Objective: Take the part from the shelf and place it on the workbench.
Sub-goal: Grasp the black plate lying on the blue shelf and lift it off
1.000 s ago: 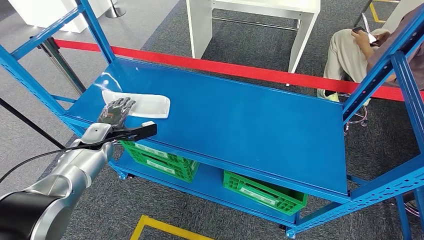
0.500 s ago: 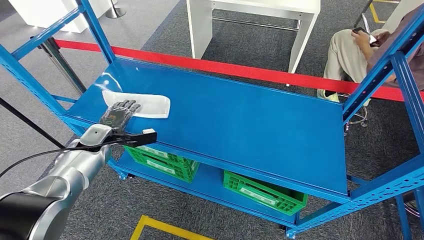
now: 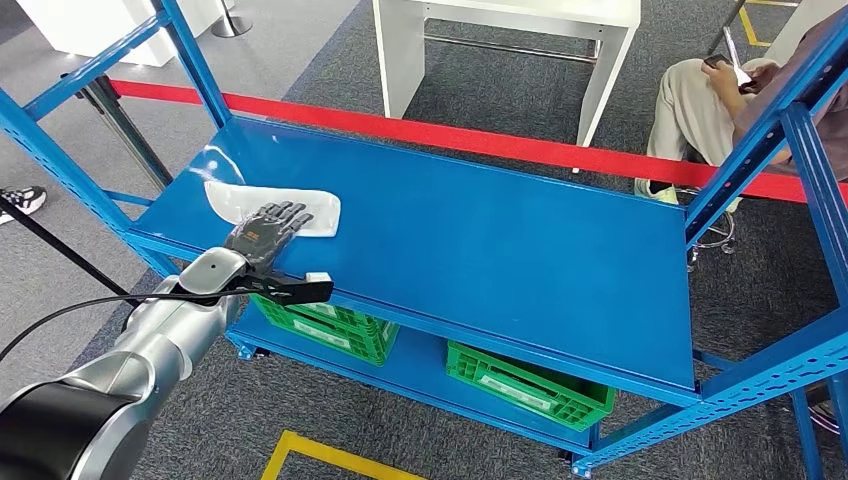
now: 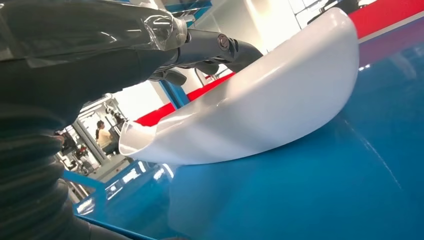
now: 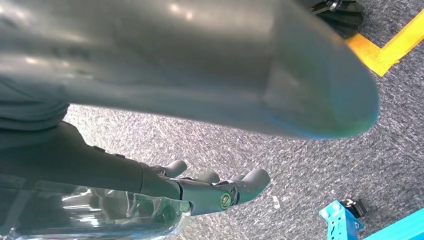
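**Left hand over the white part, grasp not yet made**

White curved part lies near the left end of the blue shelf, flat on the top deck, close to the front edge. Left hand reaches in from below the front rail, fingers spread and laid over the near half of the part. Wrist view: the part rests on the deck with its rim lifted at one end, dark fingers arched above its upper edge. No closure around it that I can make out; hand reads as open, resting on or just over the part.

Right hand hangs low over the grey carpet, fingers loosely curled, holding nothing.

Step in hand, as I judge it: the reach and grasp. Next move calls for fingers to curl under the raised rim and pinch firmly, then a lift. Smooth, glossy shell; it may slide along the deck instead of coming up.

Green crates sit on the lower deck. A seated person behind the red barrier.
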Available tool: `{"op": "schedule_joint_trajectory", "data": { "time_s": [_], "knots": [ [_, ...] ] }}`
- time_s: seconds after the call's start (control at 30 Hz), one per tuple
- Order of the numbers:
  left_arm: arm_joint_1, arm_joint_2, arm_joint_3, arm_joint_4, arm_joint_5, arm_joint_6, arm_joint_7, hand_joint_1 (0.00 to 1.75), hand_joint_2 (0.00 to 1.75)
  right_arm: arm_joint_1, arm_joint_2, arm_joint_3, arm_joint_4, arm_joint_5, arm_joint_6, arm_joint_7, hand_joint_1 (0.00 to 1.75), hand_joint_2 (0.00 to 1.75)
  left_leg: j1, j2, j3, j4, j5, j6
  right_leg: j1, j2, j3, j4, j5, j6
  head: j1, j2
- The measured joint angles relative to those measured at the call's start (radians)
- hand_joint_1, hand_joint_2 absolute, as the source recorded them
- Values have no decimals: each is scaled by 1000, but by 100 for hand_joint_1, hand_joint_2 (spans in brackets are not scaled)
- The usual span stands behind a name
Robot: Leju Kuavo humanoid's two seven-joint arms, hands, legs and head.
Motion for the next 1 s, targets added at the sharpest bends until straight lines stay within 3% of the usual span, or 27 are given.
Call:
{"op": "schedule_joint_trajectory", "data": {
  "time_s": [0.33, 0.4, 0.53, 1.0],
  "knots": [
    [2, 0, -21, 0, -17, 28, 25, 0, 175, 0, -1, -2, 0, -2, 1, -2, 0, 0, 0, 0, 0, 0, 0, 0, 0, 0, 0, 0, 0, 0, 0, 0],
    [2, 0, -24, 0, -17, 32, 32, 8, 175, 0, -1, -3, 0, -2, 1, -2, 0, 0, 0, 0, 0, 0, 0, 0, 0, 0, 0, 0, 0, 0, 0, 0],
    [2, -1, -28, 0, -17, 46, 66, 174, 175, 0, -1, -8, 0, -6, 1, 2, 0, 0, 0, 0, 0, 0, 0, 0, 0, 0, 0, 0, 0, 0, 0, 0],
    [3, 34, -27, 3, -17, 43, 168, 175, 175, 6, -2, -30, 0, -11, 0, -4, 0, 0, 0, 0, -1, 0, 0, 0, 0, 0, 1, 0, 0, 0, 0, 0]
  ]
}}
